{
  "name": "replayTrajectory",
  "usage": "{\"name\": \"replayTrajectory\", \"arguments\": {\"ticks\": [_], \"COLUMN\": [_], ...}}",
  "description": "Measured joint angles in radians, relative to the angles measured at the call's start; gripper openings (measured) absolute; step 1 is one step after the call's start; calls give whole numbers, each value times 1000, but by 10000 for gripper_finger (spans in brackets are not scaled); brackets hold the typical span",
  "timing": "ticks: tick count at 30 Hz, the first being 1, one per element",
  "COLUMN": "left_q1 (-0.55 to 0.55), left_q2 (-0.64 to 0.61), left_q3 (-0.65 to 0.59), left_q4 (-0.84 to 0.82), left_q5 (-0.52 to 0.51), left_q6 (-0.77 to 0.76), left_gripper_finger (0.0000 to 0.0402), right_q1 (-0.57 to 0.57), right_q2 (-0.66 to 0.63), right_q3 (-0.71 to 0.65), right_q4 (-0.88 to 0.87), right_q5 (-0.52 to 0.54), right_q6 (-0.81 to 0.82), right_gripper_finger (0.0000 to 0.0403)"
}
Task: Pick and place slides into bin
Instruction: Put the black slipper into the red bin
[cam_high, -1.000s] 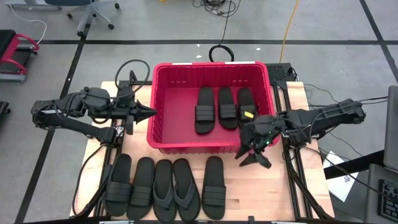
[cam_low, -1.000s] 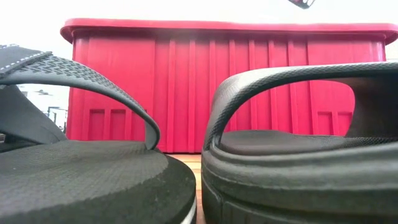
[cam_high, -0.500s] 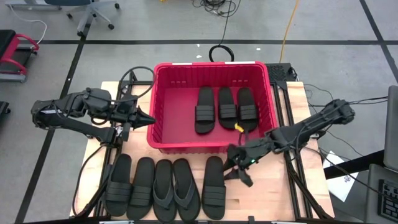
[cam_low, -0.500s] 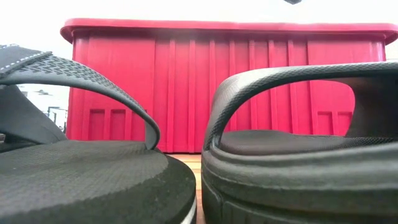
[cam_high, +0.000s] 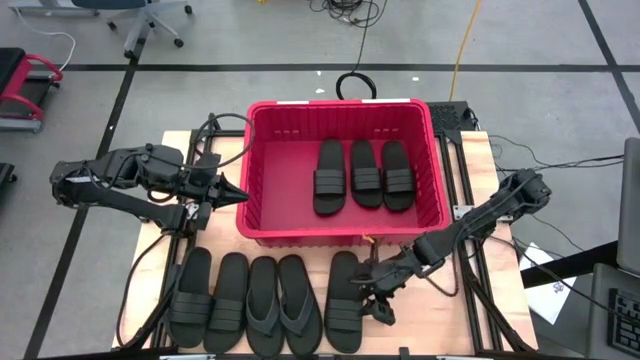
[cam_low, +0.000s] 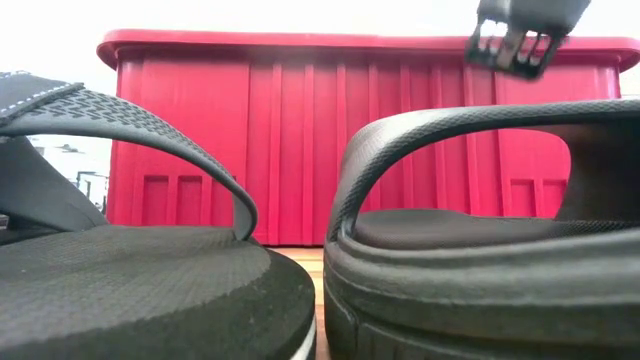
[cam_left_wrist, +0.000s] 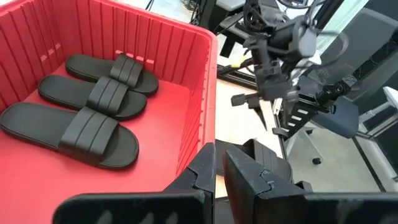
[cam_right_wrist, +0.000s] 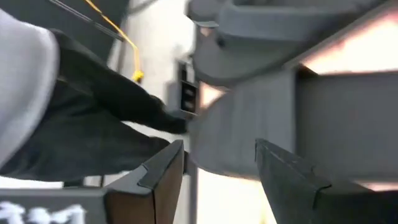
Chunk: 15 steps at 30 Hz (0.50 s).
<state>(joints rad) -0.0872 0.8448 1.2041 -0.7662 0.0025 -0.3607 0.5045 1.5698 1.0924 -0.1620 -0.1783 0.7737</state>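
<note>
Three black slides (cam_high: 365, 172) lie flat side by side on the floor of the red bin (cam_high: 340, 237). Several more slides (cam_high: 265, 305) lie in a row on the table near its front edge. My right gripper (cam_high: 374, 298) hangs open just right of the rightmost slide (cam_high: 342, 300). In the low view the right gripper (cam_low: 515, 40) stands above that slide's strap (cam_low: 470, 120), clear of it. My left gripper (cam_high: 238, 194) is shut and holds nothing, raised beside the bin's left wall. The left wrist view shows the left gripper (cam_left_wrist: 219, 171) with the bin's slides (cam_left_wrist: 93, 102) beyond it.
The bin (cam_low: 360, 140) takes up the far middle of the table. Bare wood (cam_high: 440, 310) lies right of the slide row. Dark frame rails (cam_high: 470, 290) run along the table's right side, and cables (cam_high: 215, 125) loop at the far left.
My right gripper has swung from the bin's near right corner toward the near edge and leftward. It has sunk and rolled, and now stands by the rightmost slide of the row. My left gripper has tipped down slightly in place. No slide has moved.
</note>
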Motion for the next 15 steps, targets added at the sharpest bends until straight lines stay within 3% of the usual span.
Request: {"name": "replayTrajectory", "arguments": {"ticks": [9,15], "left_q1": [0,0], "left_q2": [0,0], "left_q3": [0,0], "left_q4": [2,7], "left_q5": [0,0], "left_q6": [-2,-14], "left_gripper_finger": [26,26], "right_q1": [-46,-68], "right_q2": [72,119], "right_q3": [0,0], "right_q4": [-112,-91], "right_q5": [-13,-125], "right_q6": [-30,-63], "right_gripper_finger": [192,192]}}
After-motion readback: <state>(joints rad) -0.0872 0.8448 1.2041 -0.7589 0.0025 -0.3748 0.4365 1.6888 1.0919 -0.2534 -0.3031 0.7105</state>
